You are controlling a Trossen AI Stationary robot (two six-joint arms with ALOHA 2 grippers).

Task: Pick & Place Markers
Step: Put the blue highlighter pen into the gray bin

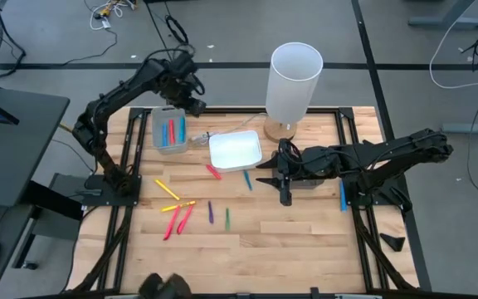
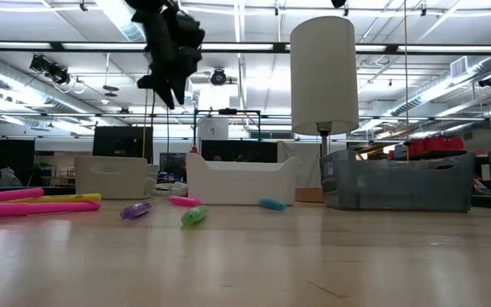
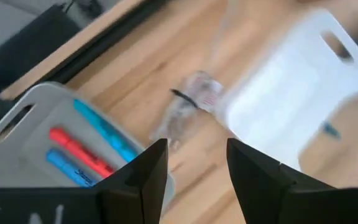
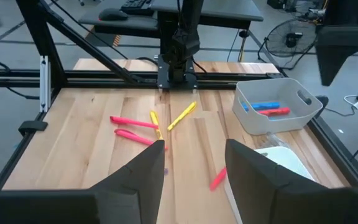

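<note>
Left gripper hangs empty above the far table edge, fingers parted, just beside the grey tray.

The tray under it holds blue and red markers, so a drop-off looks finished; next it likely must travel toward the near side, where the loose markers lie in pink, yellow, purple and green. The white tray sits to its side, bare. Right gripper waits with fingers apart past that tray. The surface is a wooden tabletop, with a white lamp behind; beyond it, a workshop with ceiling lights.
</note>
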